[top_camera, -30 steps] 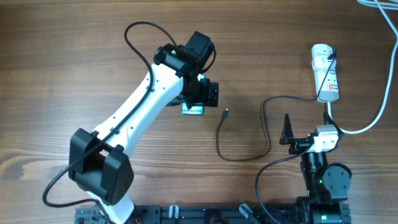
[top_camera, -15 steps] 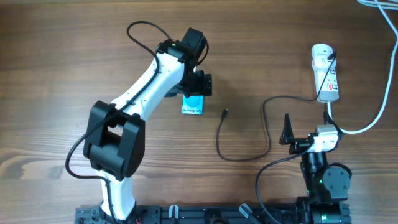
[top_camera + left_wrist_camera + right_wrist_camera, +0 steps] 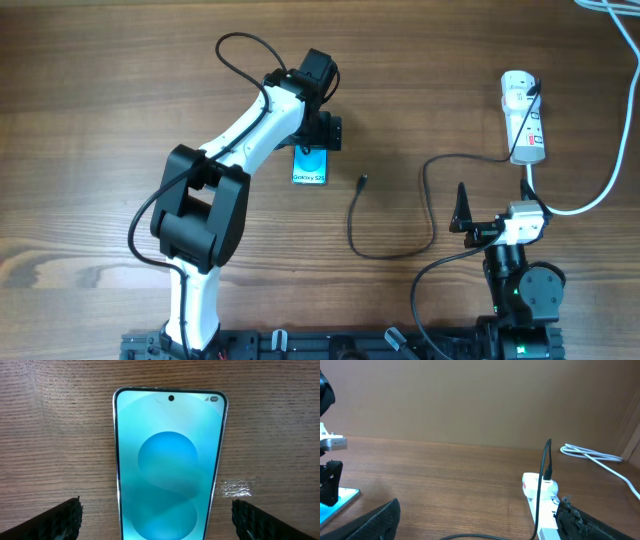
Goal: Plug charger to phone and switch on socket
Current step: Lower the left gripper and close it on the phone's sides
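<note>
The phone (image 3: 311, 169) lies flat on the wooden table, blue-green screen up; it fills the left wrist view (image 3: 170, 465). My left gripper (image 3: 318, 134) is open above the phone's far end, one finger on each side (image 3: 160, 520), not touching it. The charger cable (image 3: 400, 215) loops across the table; its connector tip (image 3: 362, 182) lies free right of the phone. The cable's other end is plugged into the socket strip (image 3: 524, 118) at the right, which also shows in the right wrist view (image 3: 542, 497). My right gripper (image 3: 463, 212) is open and empty near the front right (image 3: 480, 522).
A white cord (image 3: 605, 190) runs from the socket strip along the right edge to the back corner. A coiled white cord (image 3: 592, 455) lies behind the strip. A small scrap of clear tape (image 3: 239, 488) sits right of the phone.
My left arm has swung its elbow right and the gripper has shifted slightly back over the phone, uncovering more of the screen. The right arm and cable have not moved.
</note>
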Controlling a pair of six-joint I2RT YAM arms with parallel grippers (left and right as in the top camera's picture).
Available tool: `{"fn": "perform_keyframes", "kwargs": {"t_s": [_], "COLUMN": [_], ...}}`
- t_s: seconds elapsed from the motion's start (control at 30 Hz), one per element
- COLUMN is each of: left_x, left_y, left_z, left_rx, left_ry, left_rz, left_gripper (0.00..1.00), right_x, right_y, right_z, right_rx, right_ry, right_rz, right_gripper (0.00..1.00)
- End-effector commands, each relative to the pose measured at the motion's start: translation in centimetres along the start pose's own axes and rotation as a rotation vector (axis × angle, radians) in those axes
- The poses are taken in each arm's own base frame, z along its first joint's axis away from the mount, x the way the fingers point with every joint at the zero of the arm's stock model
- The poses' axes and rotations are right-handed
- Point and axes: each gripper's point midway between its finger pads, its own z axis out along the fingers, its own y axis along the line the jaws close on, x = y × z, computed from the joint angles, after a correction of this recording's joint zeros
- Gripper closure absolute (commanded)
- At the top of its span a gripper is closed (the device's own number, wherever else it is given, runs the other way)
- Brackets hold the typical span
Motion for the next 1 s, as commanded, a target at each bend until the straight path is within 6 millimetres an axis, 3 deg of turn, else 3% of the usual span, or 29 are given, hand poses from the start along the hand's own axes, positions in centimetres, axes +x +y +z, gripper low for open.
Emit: {"fn": "perform_keyframes", "kwargs": {"t_s": [0.0,0.33,0.57,0.97], "left_x": [0.2,0.0,0.9,1.9], "left_y": [-0.8,-1.0,-0.5,-0.1], "left_z": [0.7,0.9,3.3,4.4], "left_rx": [0.044,0.046,0.013,-0.007], "left_ry": [0.026,0.02,0.072,0.118], "left_rz": [-0.007,-0.048,-0.05,-0.028], "left_gripper": [0.0,0.0,0.0,0.0], "right_x": [-0.1,-0.1,-0.1,-0.1], "right_y": [-0.3,-0.3,-0.3,-0.3], "right_z": [0.0,0.0,0.0,0.0], "right_rx": [0.015,0.015,0.015,0.015], "right_ry": [-0.005,-0.005,-0.005,-0.005], "right_rz": [-0.008,-0.008,-0.008,-0.008], "right_gripper": [0.0,0.0,0.0,0.0]}}
